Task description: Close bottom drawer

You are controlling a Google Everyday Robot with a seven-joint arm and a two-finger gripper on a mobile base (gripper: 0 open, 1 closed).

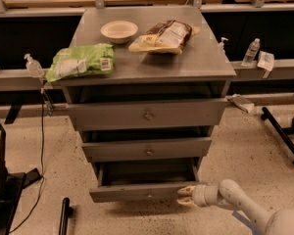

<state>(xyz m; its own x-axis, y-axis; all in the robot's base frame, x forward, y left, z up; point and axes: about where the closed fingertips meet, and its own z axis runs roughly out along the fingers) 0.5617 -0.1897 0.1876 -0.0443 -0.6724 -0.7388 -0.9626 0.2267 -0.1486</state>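
Whether end effector touches bottom drawer is unclear.

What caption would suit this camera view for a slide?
Robot gripper at the right end of the open bottom drawer of a grey cabinet.

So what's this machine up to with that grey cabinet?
A robot arm reaches in from the lower right, with its gripper at the right end of the bottom drawer. That drawer stands pulled out, its inside showing, so it is not yet closed. On the cabinet top sit a bowl, a green bag and a brown snack bag.
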